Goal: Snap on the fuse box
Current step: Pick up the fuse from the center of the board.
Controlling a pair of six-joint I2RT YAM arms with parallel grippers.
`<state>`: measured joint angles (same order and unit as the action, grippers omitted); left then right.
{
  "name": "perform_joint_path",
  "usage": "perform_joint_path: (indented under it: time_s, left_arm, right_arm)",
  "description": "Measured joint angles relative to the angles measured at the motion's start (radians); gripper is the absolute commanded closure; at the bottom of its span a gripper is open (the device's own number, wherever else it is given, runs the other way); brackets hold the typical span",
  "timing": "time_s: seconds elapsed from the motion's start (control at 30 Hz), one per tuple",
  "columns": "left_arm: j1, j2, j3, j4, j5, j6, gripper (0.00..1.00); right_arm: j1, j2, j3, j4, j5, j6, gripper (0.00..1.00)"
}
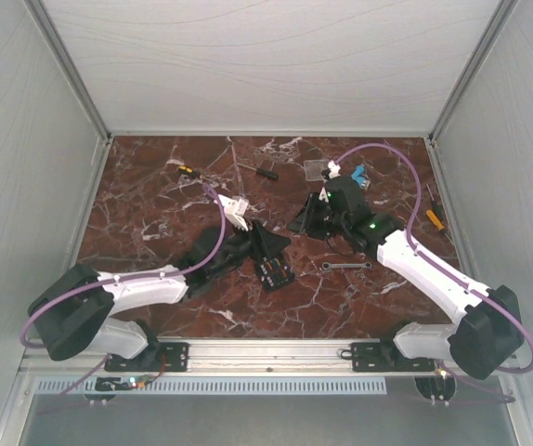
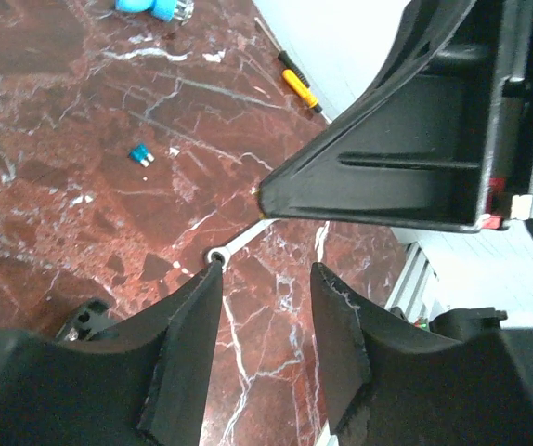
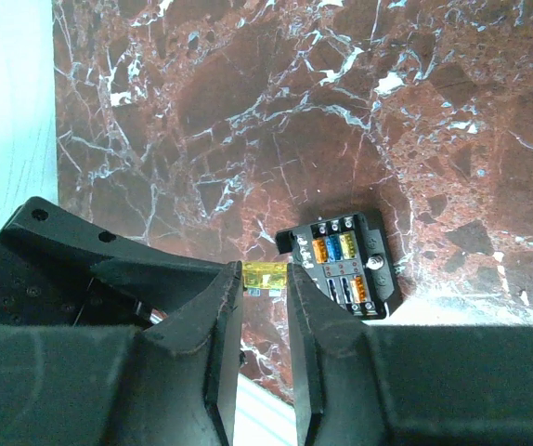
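The fuse box (image 1: 274,274) is a small black square lying on the marble near the table's middle. The right wrist view shows its face (image 3: 345,265) with orange, blue and yellow fuses in rows. My right gripper (image 3: 266,279) is shut on a small yellow fuse (image 3: 265,275), held at the fingertips just left of the box and above the marble. From above, the right gripper (image 1: 305,221) hangs just above the box. My left gripper (image 2: 265,269) is open with only marble between its fingers; from above, the left gripper (image 1: 265,243) is up and right of the box.
A small wrench (image 1: 345,265) lies right of the box, and its ring end (image 2: 215,253) shows at my left fingertip. A loose blue fuse (image 2: 139,154), a yellow screwdriver (image 1: 434,218), a clear plate (image 1: 315,169) and blue parts (image 1: 359,175) lie farther back.
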<state>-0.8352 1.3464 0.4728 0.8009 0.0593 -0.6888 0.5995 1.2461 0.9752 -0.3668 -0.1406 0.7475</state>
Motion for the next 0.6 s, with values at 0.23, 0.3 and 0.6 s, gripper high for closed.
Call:
perform_joint_path:
  time_s: [0.23,0.3,0.6]
  left_arm:
    - [-0.012,0.026,0.023,0.039,-0.021,0.023,0.67]
    - [-0.012,0.032,0.027,0.038,-0.038,0.029,0.70]
    - [-0.035,0.041,0.039,0.035,-0.108,0.045,0.81]
  right_arm:
    - [0.004,-0.001,-0.012,0.024,-0.010,0.024,0.83]
    - [0.007,-0.001,-0.016,0.029,-0.013,0.031,0.83]
    - [0.011,-0.010,-0.040,0.060,-0.013,0.066,0.83]
